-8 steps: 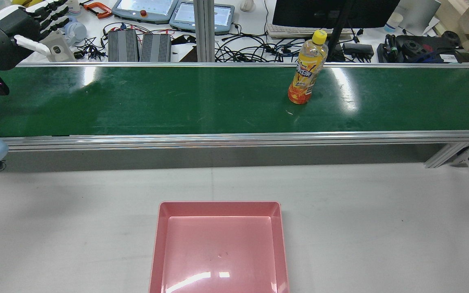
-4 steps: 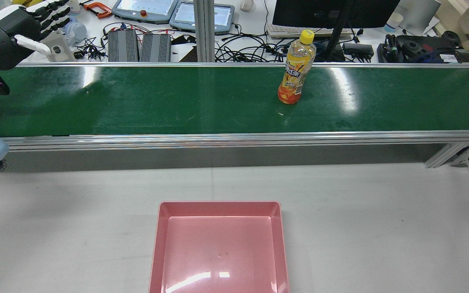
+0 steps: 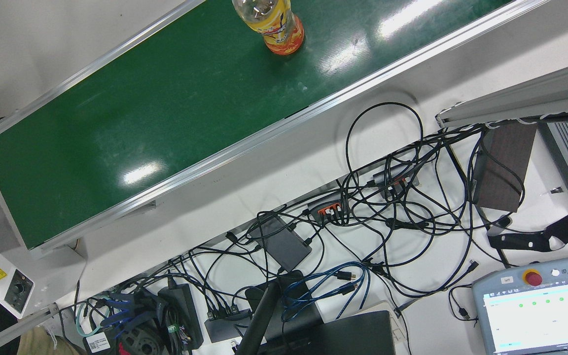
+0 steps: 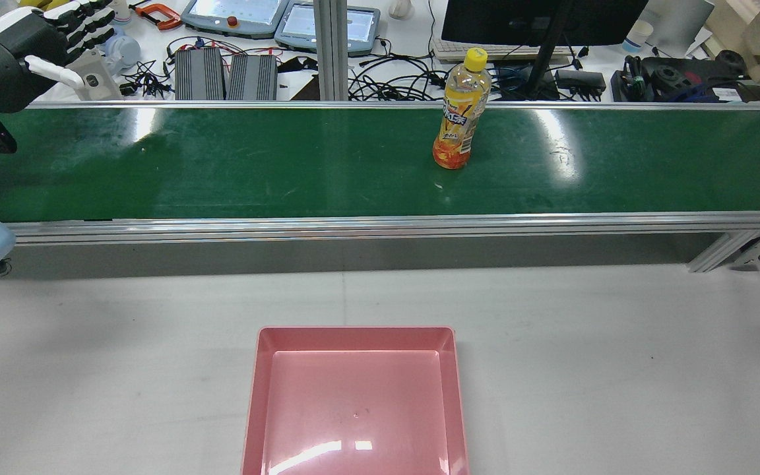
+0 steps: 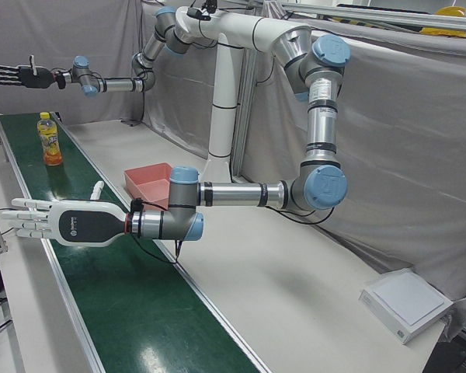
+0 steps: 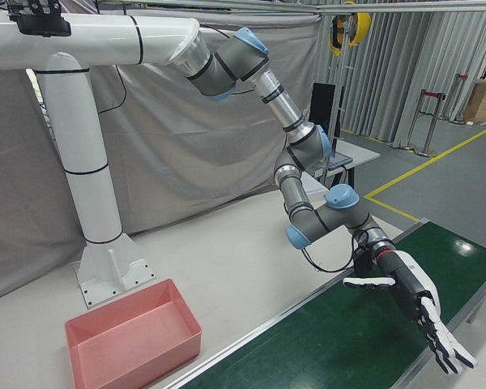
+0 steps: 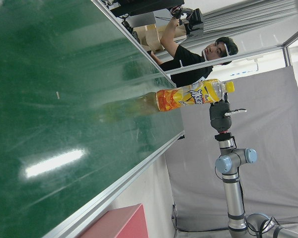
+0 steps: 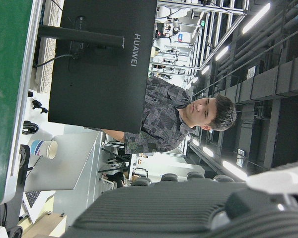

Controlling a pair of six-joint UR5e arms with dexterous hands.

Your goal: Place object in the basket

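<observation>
Your left hand point(image 4: 14, 63) hovers above the left end of the green conveyor belt point(image 4: 221, 165) in the rear view. Its fingers are stretched out flat and apart, and it holds nothing. The left-front view shows this same hand point(image 5: 54, 223) lying level just over the belt's outer edge.

Your right hand point(image 6: 409, 304) hangs over the opposite end of the belt, fingers spread and pointing sideways, also holding nothing. In the left-front view it point(image 5: 15, 74) sits well above the belt, beyond the bottle.

Between the 2 hands, and touching neither, the orange drink bottle point(image 4: 458, 122) with a yellow cap stands upright on the belt. In the rear view it is right of the belt's middle and about midway between its near and far edges.

The pink basket point(image 4: 353, 331) rests on the white tabletop point(image 4: 584, 363) at its near edge in the rear view, well apart from the bottle.
</observation>
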